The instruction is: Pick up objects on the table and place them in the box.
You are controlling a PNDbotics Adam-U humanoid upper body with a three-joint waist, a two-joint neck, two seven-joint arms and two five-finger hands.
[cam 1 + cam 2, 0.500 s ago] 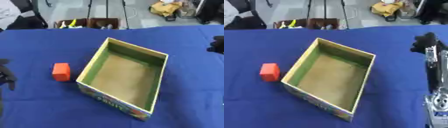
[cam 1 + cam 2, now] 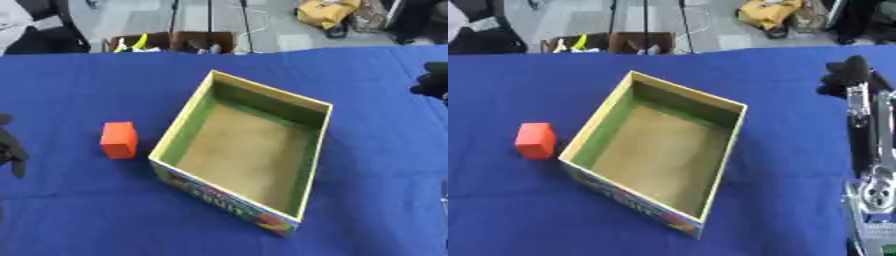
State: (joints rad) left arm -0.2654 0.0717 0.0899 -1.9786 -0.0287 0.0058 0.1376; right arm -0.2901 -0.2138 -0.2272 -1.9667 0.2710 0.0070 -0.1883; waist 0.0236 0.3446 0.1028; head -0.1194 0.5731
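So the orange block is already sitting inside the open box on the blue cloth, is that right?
Not quite. The orange block is not inside the box; it sits on the blue cloth just outside the box's left wall. The box is open and holds nothing, as the left eye view shows.

A blue cloth [image 2: 262, 70] covered the surface. Beyond its far edge lay a grey floor [image 2: 280, 25], with black stand legs [image 2: 208, 17], a brown crate [image 2: 197, 41] and a yellow bag [image 2: 325, 11].
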